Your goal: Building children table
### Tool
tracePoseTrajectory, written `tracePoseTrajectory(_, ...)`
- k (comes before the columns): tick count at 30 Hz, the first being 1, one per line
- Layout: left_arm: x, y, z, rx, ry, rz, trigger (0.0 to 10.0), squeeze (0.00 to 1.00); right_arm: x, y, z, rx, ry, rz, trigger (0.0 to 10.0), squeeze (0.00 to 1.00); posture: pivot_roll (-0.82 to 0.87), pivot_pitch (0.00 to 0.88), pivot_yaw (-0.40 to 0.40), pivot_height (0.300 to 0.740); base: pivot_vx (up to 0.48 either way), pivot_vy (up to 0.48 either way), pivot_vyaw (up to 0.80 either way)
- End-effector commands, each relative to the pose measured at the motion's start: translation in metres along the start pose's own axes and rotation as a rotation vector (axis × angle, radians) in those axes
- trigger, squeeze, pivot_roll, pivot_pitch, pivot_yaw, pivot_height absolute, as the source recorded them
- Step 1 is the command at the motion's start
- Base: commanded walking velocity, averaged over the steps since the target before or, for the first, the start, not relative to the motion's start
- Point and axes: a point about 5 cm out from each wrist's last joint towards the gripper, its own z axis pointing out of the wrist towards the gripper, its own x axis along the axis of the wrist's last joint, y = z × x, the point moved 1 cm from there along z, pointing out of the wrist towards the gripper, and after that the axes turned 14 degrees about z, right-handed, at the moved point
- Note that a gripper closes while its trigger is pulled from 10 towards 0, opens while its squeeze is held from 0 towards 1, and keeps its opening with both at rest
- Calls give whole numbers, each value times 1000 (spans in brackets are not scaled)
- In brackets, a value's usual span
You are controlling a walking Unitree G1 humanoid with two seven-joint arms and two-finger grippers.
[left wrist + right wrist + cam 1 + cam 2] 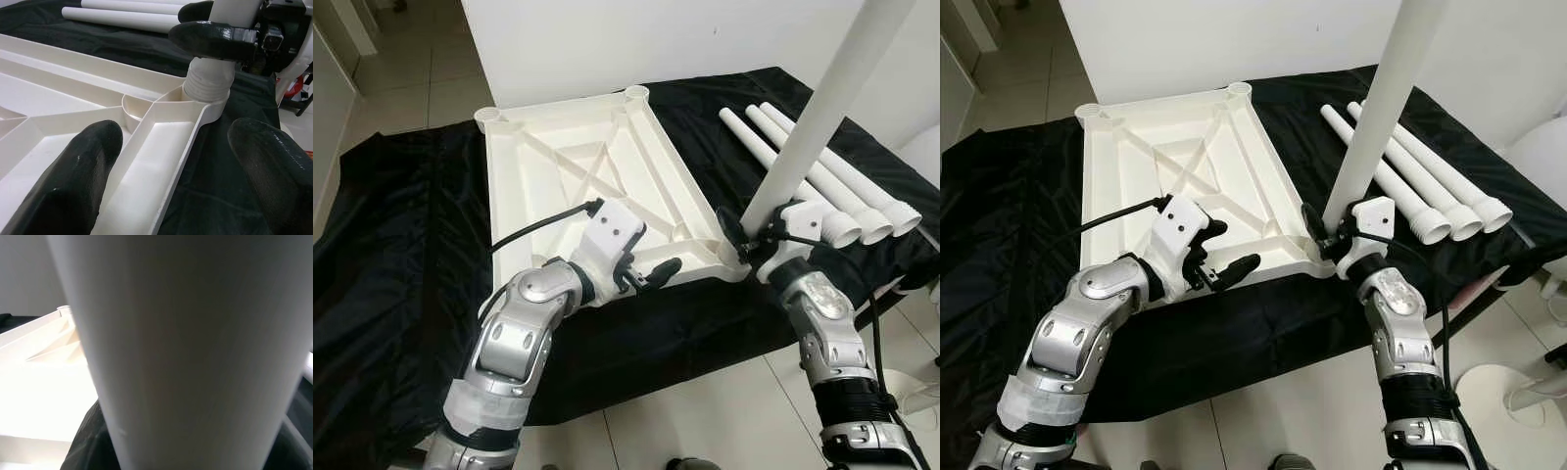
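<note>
A: Left eye view: where's the table top (597, 166)?

B: Upside down on the black cloth (401, 245), centre of frame, ribs up.

A: And the right gripper (749, 235)?

B: Centre right, clamped on the upright white leg (822, 108), whose threaded end sits in the near corner socket (208, 95).

A: The left gripper (651, 277)?

B: Lower centre, fingers spread apart over the near rim. Three spare legs (822, 181) lie upper right.

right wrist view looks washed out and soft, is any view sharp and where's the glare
Right wrist view: the upright leg sits so close that it is blurred, and the tabletop is overexposed. Left wrist view: the leg's threaded end is sharp, while the left claw's fingers are soft. Eye views: evenly lit and sharp, with slight glare on the silver arms.
</note>
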Motion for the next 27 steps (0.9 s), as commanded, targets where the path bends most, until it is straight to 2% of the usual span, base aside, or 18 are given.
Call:
tracePoseTrajectory(1, -3, -4, -3, 94, -33, 0, 10000, 0, -50, 7, -15, -107, -220, 142, 10000, 0, -83, 104, 69, 740, 0, 0, 0)
tracePoseTrajectory(4, -4, -3, -2, 93, -34, 1, 10000, 0, -50, 6, -12, -109, -238, 191, 10000, 0, -85, 100, 62, 740, 0, 0, 0)
tracePoseTrajectory(9, -4, -2, -2, 91, -33, -1, 10000, 0, -45, 6, -7, -103, -242, 212, 10000, 0, -84, 93, 57, 740, 0, 0, 0)
tracePoseTrajectory(14, -4, -1, -2, 95, -32, -4, 10000, 0, -45, 6, -2, -102, -276, 294, 10000, 0, -82, 85, 52, 740, 0, 0, 0)
tracePoseTrajectory(15, -4, -1, -2, 96, -32, -4, 10000, 0, -42, 4, -1, -78, -256, 248, 10000, 0, -81, 84, 49, 740, 0, 0, 0)
tracePoseTrajectory(16, -4, -1, -2, 96, -32, -4, 10000, 0, -42, 4, -1, -78, -256, 248, 10000, 0, -81, 84, 49, 740, 0, 0, 0)
tracePoseTrajectory(18, -5, -1, -3, 98, -32, -6, 10000, 0, -35, -1, 0, -18, -203, 159, 10000, 0, -80, 82, 48, 740, 0, 0, 0)
tracePoseTrajectory(19, -5, -1, -3, 100, -33, -6, 10000, 0, -26, -9, 0, 40, -121, 139, 10000, 0, -80, 82, 48, 740, 0, 0, 0)
tracePoseTrajectory(21, -5, -2, -3, 103, -33, -8, 10000, 0, -5, -20, -1, 108, 39, 127, 10000, 0, -78, 84, 49, 740, 0, 0, 0)
tracePoseTrajectory(22, -5, -2, -3, 104, -33, -8, 10000, 0, 2, -21, -1, 111, 81, 155, 10000, 0, -78, 84, 49, 740, 0, 0, 0)
tracePoseTrajectory(27, -6, -3, -3, 106, -36, -9, 10000, 0, 14, -23, 1, 111, 127, 131, 10000, 0, -79, 87, 52, 740, 0, 0, 0)
